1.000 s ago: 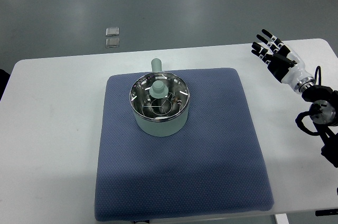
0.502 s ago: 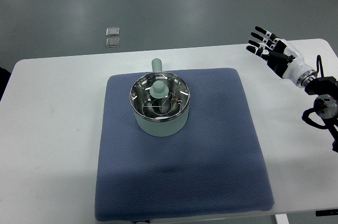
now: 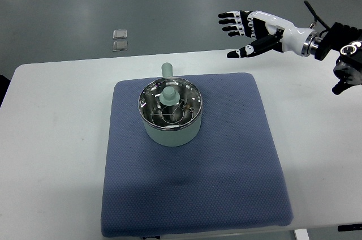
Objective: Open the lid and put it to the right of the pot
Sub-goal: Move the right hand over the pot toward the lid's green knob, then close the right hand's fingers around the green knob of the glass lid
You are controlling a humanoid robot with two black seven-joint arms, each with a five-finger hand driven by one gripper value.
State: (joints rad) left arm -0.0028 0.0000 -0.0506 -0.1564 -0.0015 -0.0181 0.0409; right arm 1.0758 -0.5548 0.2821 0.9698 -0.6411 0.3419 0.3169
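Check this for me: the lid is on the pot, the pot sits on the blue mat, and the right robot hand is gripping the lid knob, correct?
Not quite. In the top view the right robot hand is open, well away from the knob. The lid is on the pot, on the blue mat.

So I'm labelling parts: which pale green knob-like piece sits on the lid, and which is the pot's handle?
The round knob sits at the centre of the glass lid; the handle sticks out from the pot's far rim.

From my remote station I can read no text, label, brand, number or sign on anything in view.
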